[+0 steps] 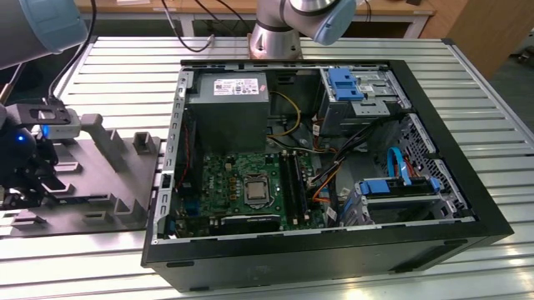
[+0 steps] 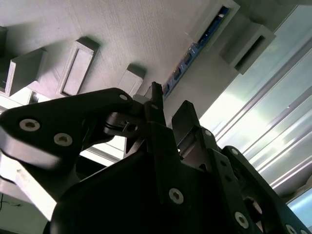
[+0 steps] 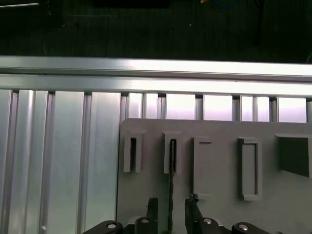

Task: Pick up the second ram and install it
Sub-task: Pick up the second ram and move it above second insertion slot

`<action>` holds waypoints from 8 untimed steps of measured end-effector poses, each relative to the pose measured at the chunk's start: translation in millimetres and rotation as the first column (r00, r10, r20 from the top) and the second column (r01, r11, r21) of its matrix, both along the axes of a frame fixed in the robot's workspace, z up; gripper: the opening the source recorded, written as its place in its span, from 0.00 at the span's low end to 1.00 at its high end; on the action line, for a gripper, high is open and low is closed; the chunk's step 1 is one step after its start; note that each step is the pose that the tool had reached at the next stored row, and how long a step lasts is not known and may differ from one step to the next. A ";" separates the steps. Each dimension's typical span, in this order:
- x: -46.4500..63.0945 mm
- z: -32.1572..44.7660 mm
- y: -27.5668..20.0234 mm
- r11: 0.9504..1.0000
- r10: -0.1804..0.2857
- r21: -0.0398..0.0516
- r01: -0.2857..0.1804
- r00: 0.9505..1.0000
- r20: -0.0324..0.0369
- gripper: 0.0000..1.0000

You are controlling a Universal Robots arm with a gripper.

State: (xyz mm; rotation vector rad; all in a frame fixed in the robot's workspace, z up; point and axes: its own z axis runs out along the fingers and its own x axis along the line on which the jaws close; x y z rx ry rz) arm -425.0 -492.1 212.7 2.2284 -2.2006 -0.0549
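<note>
The second ram (image 3: 171,170) is a thin dark stick seen edge-on, standing in a slotted block of the grey fixture tray (image 3: 219,195). In the second wrist view its blue-green board (image 2: 195,48) runs along the tray between the upright blocks. My gripper (image 3: 171,208) is open and straddles one end of the ram, with a black finger (image 3: 152,207) on each side and a small gap to the board. The exterior view has the gripper (image 1: 29,181) low over the tray (image 1: 109,181) at that view's left.
An open black computer case (image 1: 317,250) lies beside the tray, toward the exterior view's right. Inside it are the green motherboard (image 1: 225,181), long black memory slots (image 1: 292,181), a grey power supply (image 1: 227,106) and loose cables (image 1: 334,169). The table (image 1: 125,81) is ribbed aluminium.
</note>
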 end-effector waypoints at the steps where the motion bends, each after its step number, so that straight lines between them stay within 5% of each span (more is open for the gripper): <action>1: 0.0 -1.7 0.0 1.000 0.002 0.000 -0.002 1.000 0.000 0.36; 8: -0.1 -13.0 0.0 0.999 0.033 0.000 -0.033 0.999 0.000 0.36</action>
